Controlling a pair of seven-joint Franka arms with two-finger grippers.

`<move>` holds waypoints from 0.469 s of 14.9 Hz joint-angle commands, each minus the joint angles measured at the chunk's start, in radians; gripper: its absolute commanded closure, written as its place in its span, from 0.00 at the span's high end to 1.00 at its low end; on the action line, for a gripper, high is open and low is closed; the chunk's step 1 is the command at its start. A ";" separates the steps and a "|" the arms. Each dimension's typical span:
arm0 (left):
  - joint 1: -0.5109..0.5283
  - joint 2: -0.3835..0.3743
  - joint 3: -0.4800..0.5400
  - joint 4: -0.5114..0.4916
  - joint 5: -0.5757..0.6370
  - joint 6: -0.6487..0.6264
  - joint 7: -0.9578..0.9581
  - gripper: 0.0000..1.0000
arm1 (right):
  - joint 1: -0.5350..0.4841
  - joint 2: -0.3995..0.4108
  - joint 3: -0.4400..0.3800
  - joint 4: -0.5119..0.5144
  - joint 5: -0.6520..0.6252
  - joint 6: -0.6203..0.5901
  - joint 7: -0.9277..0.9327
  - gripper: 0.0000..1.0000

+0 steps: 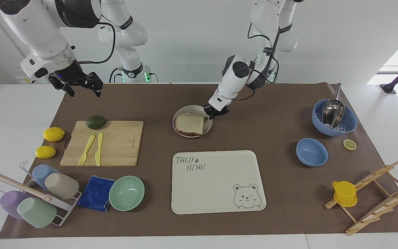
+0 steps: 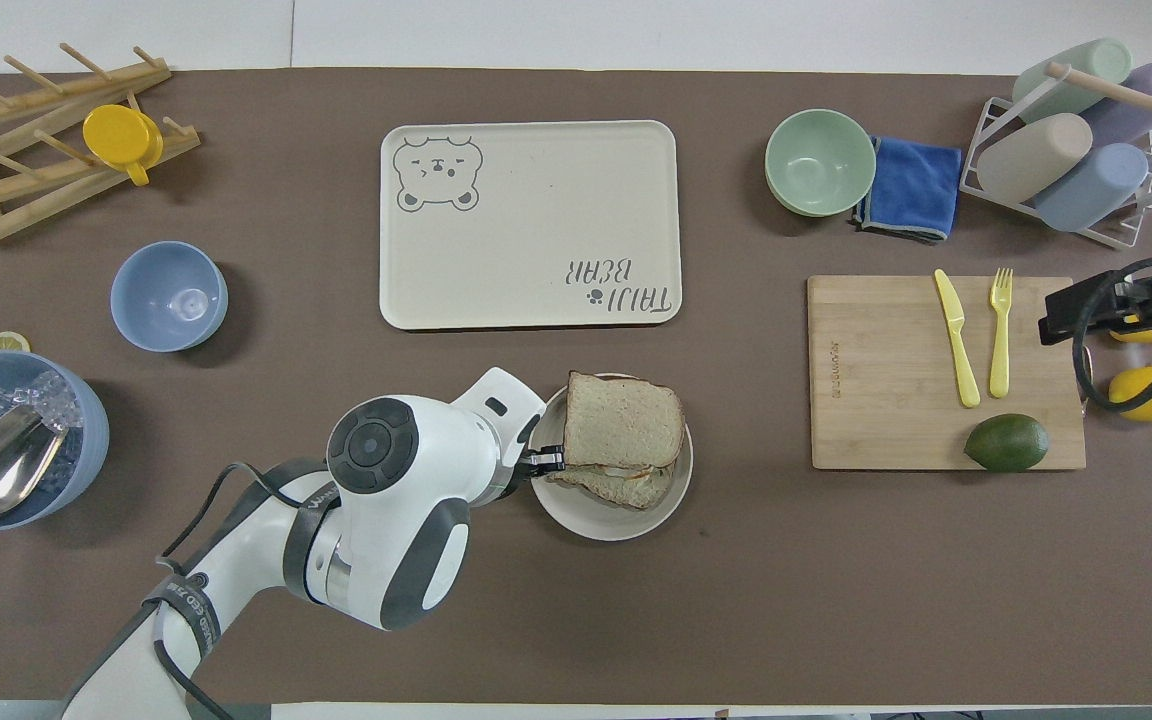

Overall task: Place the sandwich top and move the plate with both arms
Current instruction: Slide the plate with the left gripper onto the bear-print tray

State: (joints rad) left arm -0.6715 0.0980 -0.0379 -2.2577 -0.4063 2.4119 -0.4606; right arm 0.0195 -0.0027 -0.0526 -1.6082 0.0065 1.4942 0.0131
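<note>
Fingers of the left gripper (image 1: 215, 111) are pinched shut on the rim of the plate (image 1: 181, 111), on the edge toward the left arm's end of the table. On the plate sits the sandwich, with the sandwich top (image 1: 189, 122) lying flat on the other slice. A bit of egg peeks out under it in the overhead view. The plate is nearer to the robots than the bear tray (image 1: 216, 180), which has nothing on it. Toward the left arm's end, a big blue bowl (image 1: 349, 121) holds ice and a metal scoop (image 1: 333, 110). A small blue bowl (image 1: 311, 152) beside it holds nothing. The right gripper (image 1: 81, 84) waits up in the air over the table's corner, near the cutting board (image 1: 116, 145), with its fingers apart and nothing in them. On the board lie a yellow fork (image 1: 86, 149), a yellow knife (image 1: 98, 148) and an avocado (image 1: 96, 122). A mint-green bowl (image 1: 126, 193) with nothing in it sits beside a blue cloth (image 1: 95, 193).
</note>
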 commanded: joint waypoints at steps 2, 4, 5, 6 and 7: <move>0.072 0.014 0.001 0.137 -0.011 -0.163 0.010 0.00 | -0.010 0.007 0.008 0.013 -0.013 0.006 -0.030 1.00; 0.099 0.016 0.001 0.179 -0.011 -0.201 0.010 0.00 | -0.007 0.006 0.010 0.013 -0.010 0.006 -0.030 1.00; 0.108 0.017 0.001 0.200 -0.011 -0.215 0.010 0.00 | -0.006 0.006 0.011 0.013 -0.011 0.006 -0.030 1.00; 0.121 0.022 0.001 0.225 -0.011 -0.238 0.010 0.00 | -0.004 0.006 0.011 0.013 -0.011 0.006 -0.030 1.00; 0.138 0.026 0.001 0.257 -0.011 -0.264 0.010 0.00 | -0.004 0.006 0.011 0.013 -0.011 0.008 -0.030 1.00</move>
State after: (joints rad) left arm -0.5641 0.1023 -0.0336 -2.0779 -0.4062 2.2118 -0.4599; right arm 0.0212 -0.0027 -0.0478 -1.6064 0.0065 1.4943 0.0127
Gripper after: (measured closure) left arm 0.960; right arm 0.000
